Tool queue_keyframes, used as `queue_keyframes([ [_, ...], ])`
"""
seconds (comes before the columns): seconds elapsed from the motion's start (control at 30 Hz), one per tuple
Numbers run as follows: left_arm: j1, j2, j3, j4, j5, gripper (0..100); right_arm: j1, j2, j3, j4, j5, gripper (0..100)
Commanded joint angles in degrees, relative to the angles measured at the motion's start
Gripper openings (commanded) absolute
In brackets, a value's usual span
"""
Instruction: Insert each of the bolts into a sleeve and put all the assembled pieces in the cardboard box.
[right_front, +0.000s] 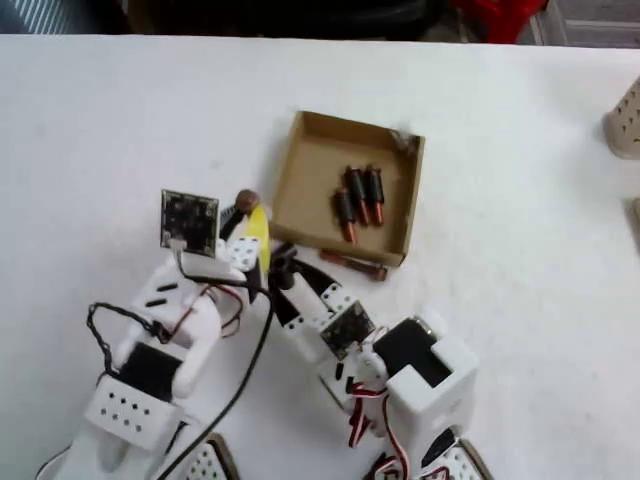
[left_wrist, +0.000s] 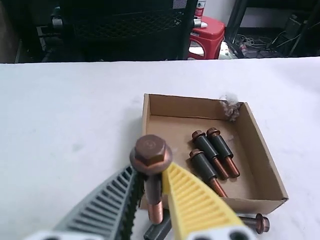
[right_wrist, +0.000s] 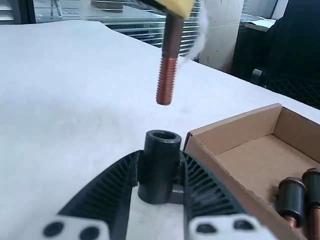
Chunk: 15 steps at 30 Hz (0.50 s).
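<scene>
My left gripper (left_wrist: 152, 187) is shut on a copper bolt (left_wrist: 151, 172), head up and thread down, just outside the near left corner of the cardboard box (right_front: 300, 150). In the right wrist view that bolt (right_wrist: 166, 65) hangs a little above a black sleeve (right_wrist: 160, 167), which my right gripper (right_wrist: 159, 175) is shut on, upright with its hole facing up. In the high view the bolt head (right_front: 246, 201) and the sleeve (right_front: 284, 262) sit close together beside the box. Three assembled pieces (right_front: 358, 200) lie inside the box (left_wrist: 260, 150). One more bolt (right_front: 354, 264) lies on the table along the box's near wall.
The white table (right_front: 120, 120) spreads wide to the left and right of the box. A pale perforated object (right_front: 625, 120) stands at the far right edge. Both arm bases crowd the near edge of the table.
</scene>
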Motion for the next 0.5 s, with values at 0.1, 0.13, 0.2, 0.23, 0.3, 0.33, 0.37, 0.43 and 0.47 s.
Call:
queue_keyframes([
  [0.1,1.0,-3.4,-3.7,2.2,-0.4,2,0.0,-0.1,-0.3,0.0,-0.5,1.6],
  [0.13,1.3,-3.4,-3.7,2.2,-0.4,2,0.0,-0.1,-0.3,0.0,-0.5,1.6],
  [0.2,2.4,-3.5,-3.7,2.2,-0.3,2,0.0,-0.1,-0.3,0.0,-0.5,1.6],
  [0.23,3.3,-3.5,-3.7,2.2,-0.2,2,0.0,-0.1,-0.3,0.0,-0.5,1.6],
  [0.3,5.1,-3.4,-3.7,2.5,2.0,2,0.0,-0.1,-0.3,0.0,-0.5,1.6],
  [0.33,5.8,-3.4,-3.7,2.5,3.0,2,0.0,-0.1,-0.3,0.0,-0.5,1.6],
  [0.37,6.4,-3.4,-3.7,2.6,3.5,2,0.0,-0.1,-0.3,0.0,-0.5,1.6],
  [0.43,6.3,-3.4,-3.7,2.7,3.6,2,0.0,-0.1,-0.3,0.0,-0.5,1.6],
  [0.47,6.2,-3.4,-3.7,3.1,3.6,2,0.0,-0.1,-0.3,0.0,-0.5,1.6],
])
